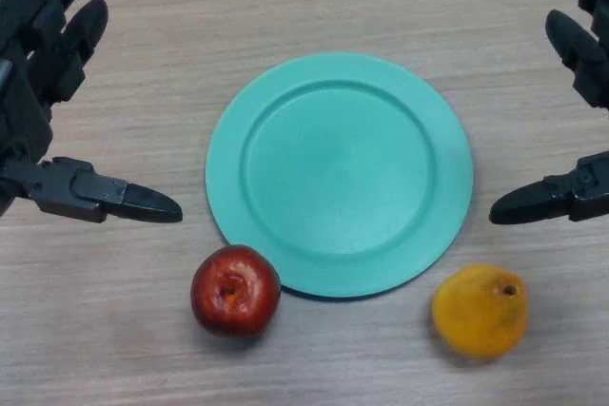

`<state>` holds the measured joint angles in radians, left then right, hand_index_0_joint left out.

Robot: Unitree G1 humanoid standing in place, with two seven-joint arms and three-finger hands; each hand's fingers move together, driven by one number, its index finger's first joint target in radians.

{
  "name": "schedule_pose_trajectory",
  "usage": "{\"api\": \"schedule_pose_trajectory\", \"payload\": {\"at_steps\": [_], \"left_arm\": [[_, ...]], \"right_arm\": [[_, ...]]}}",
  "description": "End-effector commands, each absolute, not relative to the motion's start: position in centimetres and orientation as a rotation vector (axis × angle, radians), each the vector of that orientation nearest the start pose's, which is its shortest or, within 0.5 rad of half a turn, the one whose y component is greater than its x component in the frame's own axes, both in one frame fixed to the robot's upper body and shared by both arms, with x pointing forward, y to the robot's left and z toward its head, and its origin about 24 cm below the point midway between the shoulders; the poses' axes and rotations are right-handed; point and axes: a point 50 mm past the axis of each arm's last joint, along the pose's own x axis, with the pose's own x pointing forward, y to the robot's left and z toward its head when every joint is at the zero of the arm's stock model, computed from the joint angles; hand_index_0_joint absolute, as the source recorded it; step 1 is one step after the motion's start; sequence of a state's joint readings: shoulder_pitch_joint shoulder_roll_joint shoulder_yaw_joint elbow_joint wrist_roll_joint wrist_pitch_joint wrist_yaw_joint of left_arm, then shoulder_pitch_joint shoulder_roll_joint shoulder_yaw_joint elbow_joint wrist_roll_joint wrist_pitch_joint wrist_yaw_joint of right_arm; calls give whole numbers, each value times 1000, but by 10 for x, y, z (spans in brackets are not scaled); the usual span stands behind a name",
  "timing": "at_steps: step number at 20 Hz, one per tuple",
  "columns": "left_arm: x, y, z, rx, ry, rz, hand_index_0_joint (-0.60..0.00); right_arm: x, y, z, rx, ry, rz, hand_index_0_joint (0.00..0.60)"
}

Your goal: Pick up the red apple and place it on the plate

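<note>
A red apple [235,290] rests on the wooden table, touching the near-left rim of a round green plate [339,173] that has nothing on it. My left hand [38,73] hovers at the left edge, open, its thumb pointing toward the plate a short way above and left of the apple. At the right edge my right hand [580,111] is also open, thumb pointing inward, holding nothing.
An orange fruit [480,311] lies on the table by the plate's near-right rim, below my right thumb. The table is light wood grain.
</note>
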<state>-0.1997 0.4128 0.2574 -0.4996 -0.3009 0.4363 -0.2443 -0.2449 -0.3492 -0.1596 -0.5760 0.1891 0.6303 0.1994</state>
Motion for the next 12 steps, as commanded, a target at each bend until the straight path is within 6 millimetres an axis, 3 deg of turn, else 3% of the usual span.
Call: {"api": "schedule_pose_trajectory", "payload": {"at_steps": [1,5,12], "left_arm": [[241,231,230,231,-537,-99,0],[243,229,220,186,-481,-129,0],[206,206,186,134,-471,-123,0]], "right_arm": [[250,-195,225,-269,-422,143,0],[252,-196,227,-289,-432,128,0],[258,-196,227,-290,-426,126,0]]}}
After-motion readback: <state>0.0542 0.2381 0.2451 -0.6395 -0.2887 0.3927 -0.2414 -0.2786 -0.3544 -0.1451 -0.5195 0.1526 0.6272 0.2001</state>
